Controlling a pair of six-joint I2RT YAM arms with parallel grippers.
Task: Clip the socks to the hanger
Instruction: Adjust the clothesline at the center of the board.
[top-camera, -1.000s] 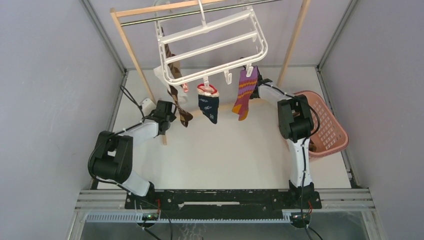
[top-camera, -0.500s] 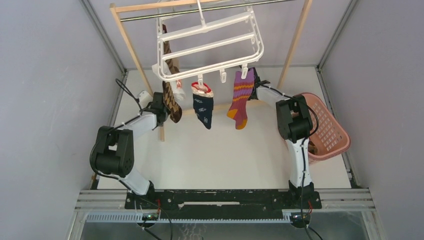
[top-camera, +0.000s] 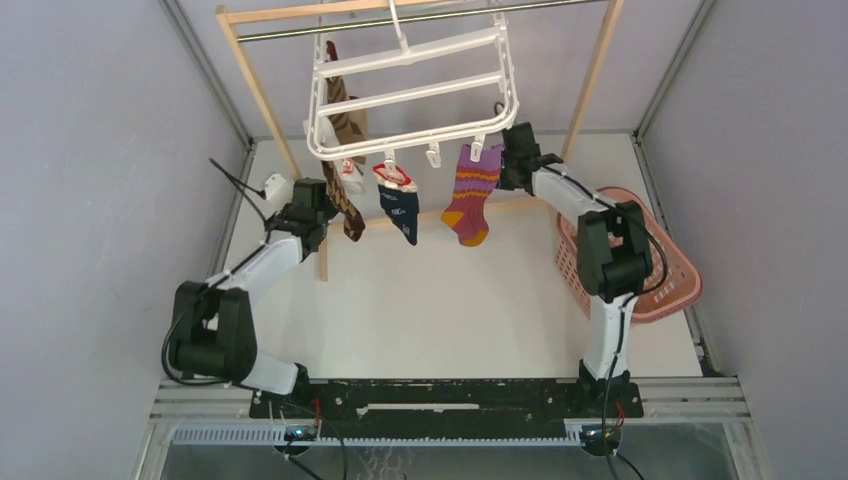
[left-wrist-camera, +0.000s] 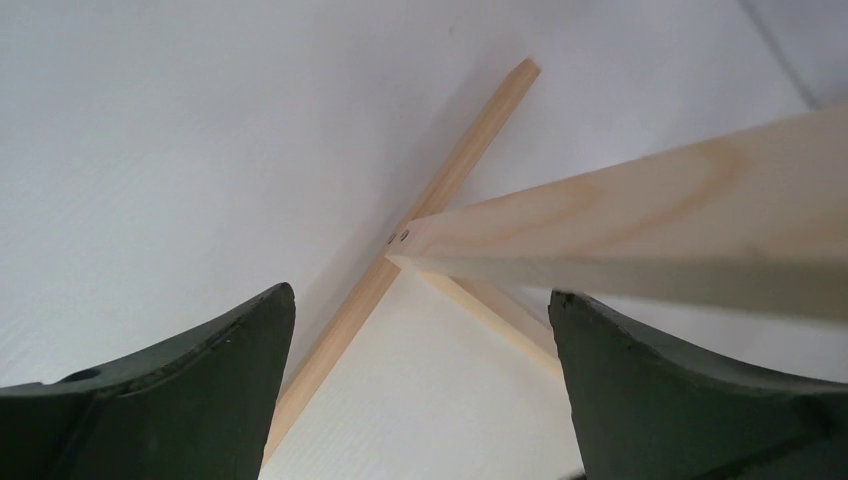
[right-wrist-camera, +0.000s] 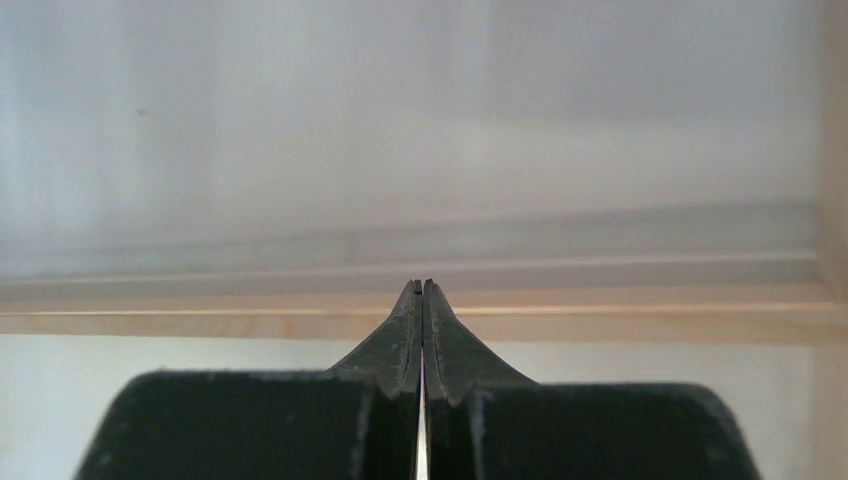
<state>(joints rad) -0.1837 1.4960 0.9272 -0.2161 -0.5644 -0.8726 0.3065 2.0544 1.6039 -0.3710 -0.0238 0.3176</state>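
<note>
The white hanger (top-camera: 412, 95) hangs by its hook from the metal rod at the back. Two socks hang from its front clips: a navy sock with a red-white cuff (top-camera: 398, 204) and a purple sock with orange stripes (top-camera: 471, 192); a brown argyle sock and others hang further back at the left. My left gripper (top-camera: 318, 190) is raised beside the argyle sock; its fingers (left-wrist-camera: 180, 390) are wide apart with nothing between them. My right gripper (top-camera: 514, 150) is raised just right of the purple sock's top; its fingers (right-wrist-camera: 421, 320) are pressed together and empty.
The wooden rack (top-camera: 262, 95) carries the rod; its foot bars (left-wrist-camera: 440, 215) show in the left wrist view. A pink slotted basket (top-camera: 660, 260) stands at the right, behind my right arm. Grey walls close in both sides.
The hanger and its socks have shifted slightly left. My left gripper rose toward the argyle sock. My right arm lifted and straightened, its gripper now higher beside the purple sock.
</note>
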